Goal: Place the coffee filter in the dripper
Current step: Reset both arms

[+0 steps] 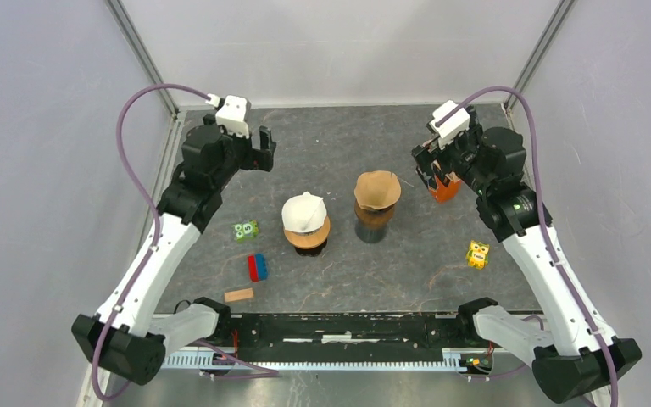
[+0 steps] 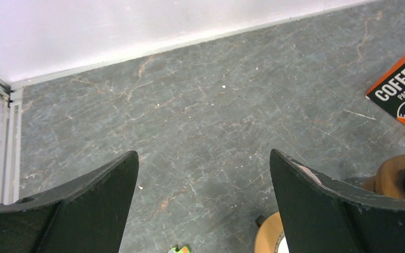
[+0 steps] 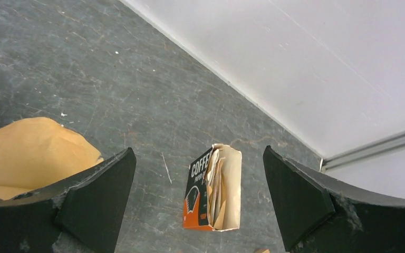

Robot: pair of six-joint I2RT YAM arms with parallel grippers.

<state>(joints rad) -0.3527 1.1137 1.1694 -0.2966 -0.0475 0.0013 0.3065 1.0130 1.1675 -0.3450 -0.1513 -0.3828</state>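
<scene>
Even, bright overhead light — soft shadows, sharp focus, no glare

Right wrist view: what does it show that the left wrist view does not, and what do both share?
Only the right wrist view: the open top of the coffee filter box, with brown paper filters inside. Only the left wrist view: the left corner of the table and a green card's edge. Both: the same box, the white wall, open jaws on the left gripper and the right gripper.
</scene>
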